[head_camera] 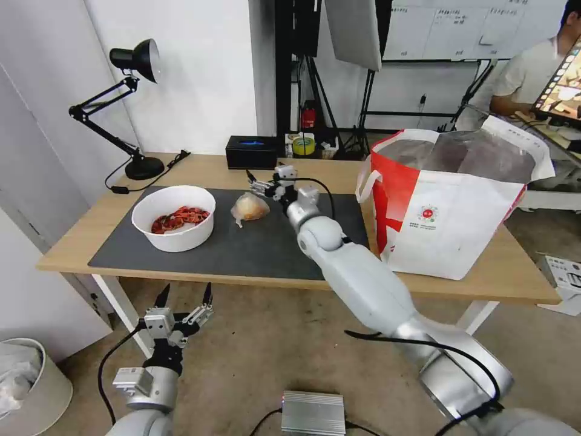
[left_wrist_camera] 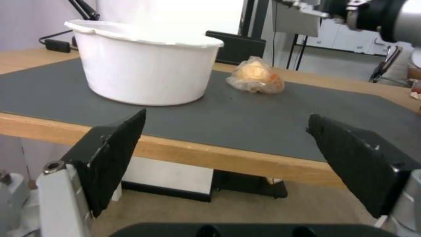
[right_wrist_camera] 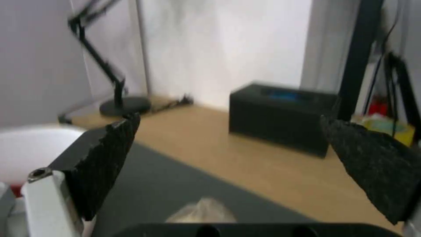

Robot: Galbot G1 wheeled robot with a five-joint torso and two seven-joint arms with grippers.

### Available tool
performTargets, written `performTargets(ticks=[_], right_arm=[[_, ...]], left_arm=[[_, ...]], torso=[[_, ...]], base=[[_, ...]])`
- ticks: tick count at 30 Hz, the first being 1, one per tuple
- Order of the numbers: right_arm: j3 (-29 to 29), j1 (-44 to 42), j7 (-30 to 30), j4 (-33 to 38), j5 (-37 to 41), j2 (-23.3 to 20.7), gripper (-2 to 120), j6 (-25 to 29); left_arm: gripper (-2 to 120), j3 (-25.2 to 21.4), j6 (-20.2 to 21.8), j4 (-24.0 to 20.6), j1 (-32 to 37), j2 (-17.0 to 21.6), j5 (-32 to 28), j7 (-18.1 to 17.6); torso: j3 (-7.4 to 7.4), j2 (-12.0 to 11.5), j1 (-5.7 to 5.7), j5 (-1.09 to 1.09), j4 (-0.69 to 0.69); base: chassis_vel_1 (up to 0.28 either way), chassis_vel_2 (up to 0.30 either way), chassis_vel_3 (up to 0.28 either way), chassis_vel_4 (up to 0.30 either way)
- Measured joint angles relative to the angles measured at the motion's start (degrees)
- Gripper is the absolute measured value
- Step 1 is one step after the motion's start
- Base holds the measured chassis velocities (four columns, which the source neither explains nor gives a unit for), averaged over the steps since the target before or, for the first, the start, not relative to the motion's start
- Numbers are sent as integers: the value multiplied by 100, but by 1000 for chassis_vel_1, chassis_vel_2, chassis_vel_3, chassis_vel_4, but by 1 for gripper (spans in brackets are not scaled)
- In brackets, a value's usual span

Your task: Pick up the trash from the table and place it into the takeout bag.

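**Right tool over the little bag, left one parked in front of the bench**

Closest to the robot, the left tool (head_camera: 184,297) hangs just in front of the bench (head_camera: 423,287), over the floor, pointing forward. It's released, fingers (left_wrist_camera: 111,154) spread wide with nothing between them. From its wrist camera you're looking across the bench edge onto the dark grey mat (left_wrist_camera: 245,121).

On the mat, left side, sits the white bowl (head_camera: 173,218) with the red shells (head_camera: 180,218) in it. Just to its right, not touching, is the small clear bag (head_camera: 249,208) with the yellowish lump inside, lying on the mat.

The right arm reaches out over the mat, and the right tool (head_camera: 253,181) hovers just behind and above that small bag, apart from it. It's also released, jaws wide apart and holding nothing. In its wrist camera the top of the bag (right_wrist_camera: 202,210) peeks in below the gap between the fingers (right_wrist_camera: 107,158).

On the right end of the bench stands the takeout bag (head_camera: 448,212), upright, mouth open, foil lining showing, well apart from the trash.

Farther back: a black box (head_camera: 252,152) near the rear edge, and a black desk lamp (head_camera: 130,109) at the back left corner.
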Motion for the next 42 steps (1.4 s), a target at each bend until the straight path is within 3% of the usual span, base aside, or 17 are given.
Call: performTargets(ticks=[7,20,42], right_arm=[[41,471,-241,-668,-139,277,100,-995],[-104,895,-814,-1360,-232,405,100,-1678],[-366,632,-984,-1597,-425,407,100,-1464]], left_arm=[[100,-16,-5,25,-9,28,-8,2],[100,-45,-23,77,-22,68,-33,139],[100,-25,-110,209,-66,1,-22,198]], torso=[[0,0,0,0,-2],[0,0,0,1,-1],[0,0,0,1,-2]], base=[[0,0,0,0],[0,0,0,0],[0,0,0,0]])
